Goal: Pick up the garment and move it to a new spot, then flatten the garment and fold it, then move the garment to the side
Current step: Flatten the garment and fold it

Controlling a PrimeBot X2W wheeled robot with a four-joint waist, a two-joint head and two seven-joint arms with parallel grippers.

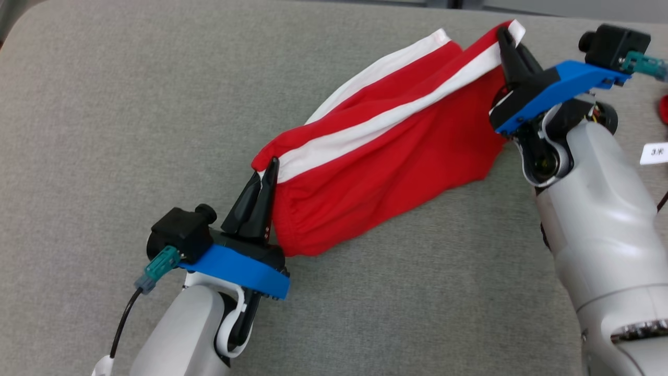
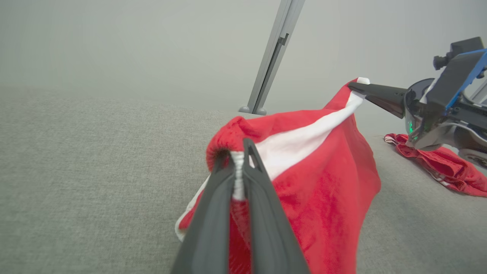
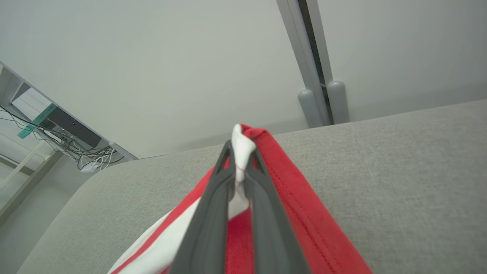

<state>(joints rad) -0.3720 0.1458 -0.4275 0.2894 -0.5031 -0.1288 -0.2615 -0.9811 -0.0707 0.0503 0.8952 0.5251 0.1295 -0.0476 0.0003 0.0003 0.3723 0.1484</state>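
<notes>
Garment [image 1: 386, 172], red with white stripes, strung between the two grippers over a grey fabric surface [image 1: 104, 130]. We note the left gripper [image 1: 270, 166] pinched tight on the near, lower-left end, at the gathered band. The right gripper [image 1: 505, 32] is pinched tight on the far, upper-right end, at the white stripe. The cloth sags between them. Its lower edge looks to touch the surface, though we cannot tell how much of it rests there.

The left wrist view gives us what the head view barely shows at its right edge: a second red cloth [image 2: 437, 163] lying crumpled on the surface, below and past the right gripper in that view. It also gives a grey upright post [image 2: 272, 57] behind the surface's far edge. The right wrist view adds a tangle of cables [image 3: 87, 156] low at its left. The head view adds a small white label [image 1: 655, 153] at its right edge, with print too small for us to read.

Hidden: the garment's underside, and the pinch of cloth inside each grip, covered by the dark fingers. Both forearms are cut off at the head view's bottom edge.
</notes>
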